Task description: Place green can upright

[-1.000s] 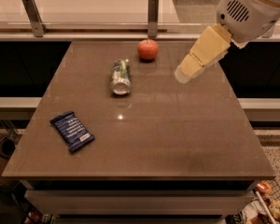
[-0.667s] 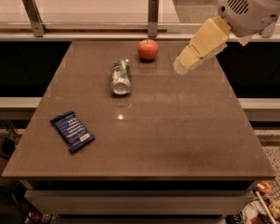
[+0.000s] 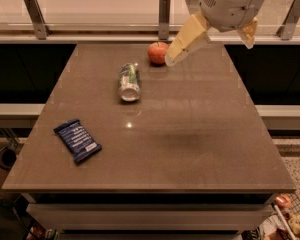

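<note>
Small green metal drink can [image 3: 129, 81] lies on its side, upper centre of frame, on brown tabletop [image 3: 190, 134]. Round red apple [image 3: 158, 52] near it, apart. Cream two-finger gripper [image 3: 210, 51] hangs upper right, jaws spread wide, holding nothing. Step: prob. approach. Next: come down over can, grip across body, tip upright.

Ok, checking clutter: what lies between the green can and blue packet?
Nothing: bare table from green can to blue packet, camera view; gripper hangs open over the far side.
</note>
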`<move>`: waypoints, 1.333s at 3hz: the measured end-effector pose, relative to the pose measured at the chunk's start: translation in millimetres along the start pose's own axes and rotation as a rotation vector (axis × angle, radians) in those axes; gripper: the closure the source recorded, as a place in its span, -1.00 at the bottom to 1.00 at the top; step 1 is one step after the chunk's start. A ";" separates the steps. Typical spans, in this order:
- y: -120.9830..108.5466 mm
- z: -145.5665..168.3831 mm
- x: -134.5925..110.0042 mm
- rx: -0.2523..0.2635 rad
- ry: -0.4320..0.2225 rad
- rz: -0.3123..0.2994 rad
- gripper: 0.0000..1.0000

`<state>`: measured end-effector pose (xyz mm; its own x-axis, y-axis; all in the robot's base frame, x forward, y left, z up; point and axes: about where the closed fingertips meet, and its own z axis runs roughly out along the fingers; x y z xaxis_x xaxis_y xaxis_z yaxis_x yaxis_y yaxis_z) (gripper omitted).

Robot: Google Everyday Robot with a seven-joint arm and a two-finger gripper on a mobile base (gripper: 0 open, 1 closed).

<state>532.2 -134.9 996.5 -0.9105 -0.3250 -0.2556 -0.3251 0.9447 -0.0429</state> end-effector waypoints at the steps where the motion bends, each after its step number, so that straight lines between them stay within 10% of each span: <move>1: 11.6 20.0 -23.7 0.055 0.033 0.136 -1.00; 4: 69.1 73.2 -74.1 0.029 0.116 0.442 -1.00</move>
<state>595.9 -42.3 941.8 -0.9833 0.1088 -0.1460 0.1073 0.9941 0.0182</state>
